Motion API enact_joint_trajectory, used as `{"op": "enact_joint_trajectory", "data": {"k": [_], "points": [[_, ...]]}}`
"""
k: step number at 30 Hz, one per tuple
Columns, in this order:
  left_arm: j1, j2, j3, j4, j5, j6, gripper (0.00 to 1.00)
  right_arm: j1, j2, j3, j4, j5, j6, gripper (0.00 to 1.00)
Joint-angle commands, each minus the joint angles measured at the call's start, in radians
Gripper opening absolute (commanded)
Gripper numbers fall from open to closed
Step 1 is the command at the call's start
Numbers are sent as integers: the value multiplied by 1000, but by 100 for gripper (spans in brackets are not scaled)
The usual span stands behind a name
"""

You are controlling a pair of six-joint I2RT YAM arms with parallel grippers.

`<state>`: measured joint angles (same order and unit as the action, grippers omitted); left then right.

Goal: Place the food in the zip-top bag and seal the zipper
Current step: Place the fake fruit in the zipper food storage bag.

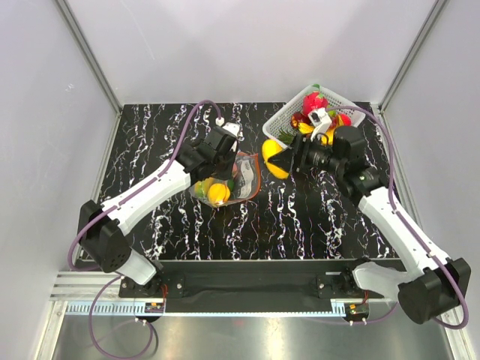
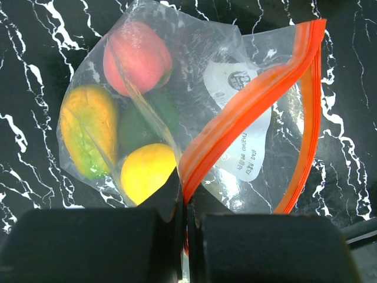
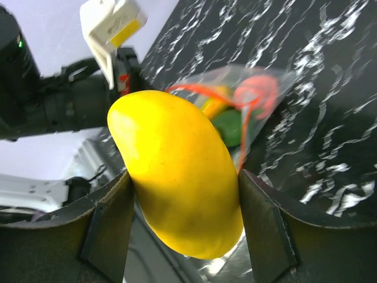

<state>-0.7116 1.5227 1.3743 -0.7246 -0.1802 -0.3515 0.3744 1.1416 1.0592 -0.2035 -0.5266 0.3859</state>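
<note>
The clear zip-top bag (image 1: pixel 238 178) lies on the black marbled table, left of centre. Its mouth gapes toward the right, and the orange zipper (image 2: pixel 250 103) arches up. My left gripper (image 2: pixel 187 200) is shut on the near end of that strip. Inside the bag are a red fruit (image 2: pixel 136 56), a yellow-green one (image 2: pixel 88 130), a dark green one (image 2: pixel 147 121) and a yellow one (image 2: pixel 147 171). My right gripper (image 3: pixel 184 177) is shut on a large yellow fruit (image 3: pixel 177 171), held just right of the bag's mouth (image 1: pixel 274 159).
A white slotted basket (image 1: pixel 279 120) stands at the back right behind my right wrist, with more toy food in it, a red piece (image 1: pixel 313 101) on top. Grey walls close the table at the back and sides.
</note>
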Motion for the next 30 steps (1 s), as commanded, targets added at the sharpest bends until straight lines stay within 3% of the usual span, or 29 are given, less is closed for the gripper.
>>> {"op": "enact_joint_trajectory", "data": {"k": [1, 6, 13, 23, 30], "points": [[-2, 1, 46, 10, -38, -3, 0, 46, -51, -76, 142, -29, 180, 43], [-2, -2, 57, 7, -42, -1, 0, 141, -33, -105, 148, 16, 246, 43], [-2, -22, 32, 22, -48, -4, 0, 192, 121, 10, -27, 19, 332, 39], [-2, -33, 31, 22, -44, -10, 0, 205, 274, 83, -2, 43, 400, 35], [-6, -36, 6, 40, -19, -15, 0, 222, 420, 174, 6, 100, 452, 38]]}}
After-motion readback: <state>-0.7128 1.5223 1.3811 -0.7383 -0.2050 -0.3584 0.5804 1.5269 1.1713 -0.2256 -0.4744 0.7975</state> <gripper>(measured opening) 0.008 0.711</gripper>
